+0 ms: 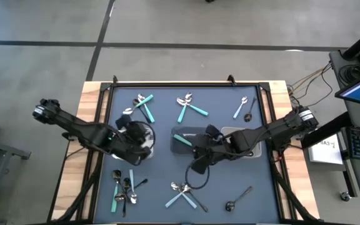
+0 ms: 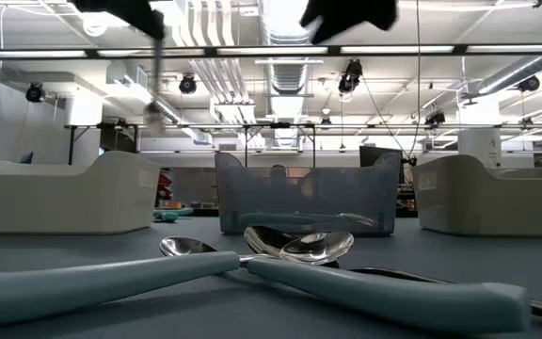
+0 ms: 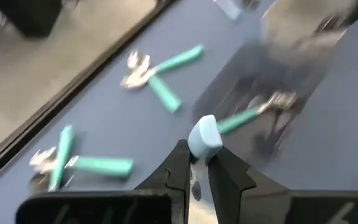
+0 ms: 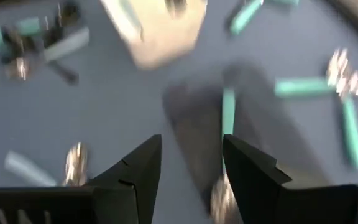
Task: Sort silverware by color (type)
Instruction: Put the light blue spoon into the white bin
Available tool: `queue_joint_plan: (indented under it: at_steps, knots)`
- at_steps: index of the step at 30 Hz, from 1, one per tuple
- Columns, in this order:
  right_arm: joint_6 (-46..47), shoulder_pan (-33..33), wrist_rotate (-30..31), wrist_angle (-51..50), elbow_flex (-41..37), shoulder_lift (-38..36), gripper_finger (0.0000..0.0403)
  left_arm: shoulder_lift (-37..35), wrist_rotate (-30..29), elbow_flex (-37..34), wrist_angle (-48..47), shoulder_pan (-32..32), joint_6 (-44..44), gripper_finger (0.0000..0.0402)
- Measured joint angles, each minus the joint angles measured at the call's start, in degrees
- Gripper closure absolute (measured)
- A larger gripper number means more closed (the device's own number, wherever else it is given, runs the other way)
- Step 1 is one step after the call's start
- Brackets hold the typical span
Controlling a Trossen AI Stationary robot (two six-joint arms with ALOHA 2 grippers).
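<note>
My left gripper (image 3: 196,163) pinches a light-blue-handled utensil (image 3: 204,138), probably a spoon. My right gripper (image 4: 191,163) hangs open over the middle tray (image 1: 179,145). Next, I let go of the utensil over the left tray.

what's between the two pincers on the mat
In the high view, a gray tray holding a teal-handled utensil lies between the left pincer and right pincer.

The left arm reaches in from the left edge of the high view toward the centre-left, and its left gripper (image 3: 197,163) is clamped tight on a light-blue-handled utensil (image 3: 204,137). The right arm stretches from the right edge toward the middle; its right gripper (image 4: 191,163) hangs with fingers spread, holding nothing.
</note>
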Motion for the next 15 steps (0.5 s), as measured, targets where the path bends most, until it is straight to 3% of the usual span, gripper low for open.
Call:
queue_joint_plan:
  at_steps: [7, 15]
  knots:
    - [11.09, 1.50, -12.63, -15.90, -0.35, 0.02, 0.0264, 0.98, 10.76, -0.02, -19.14, -0.02, -6.25, 0.0381]
    - [15.08, 4.96, -22.78, -19.71, -1.20, 0.13, 0.0269, 4.61, 15.30, -0.86, -24.55, 0.07, -4.57, 0.0378]
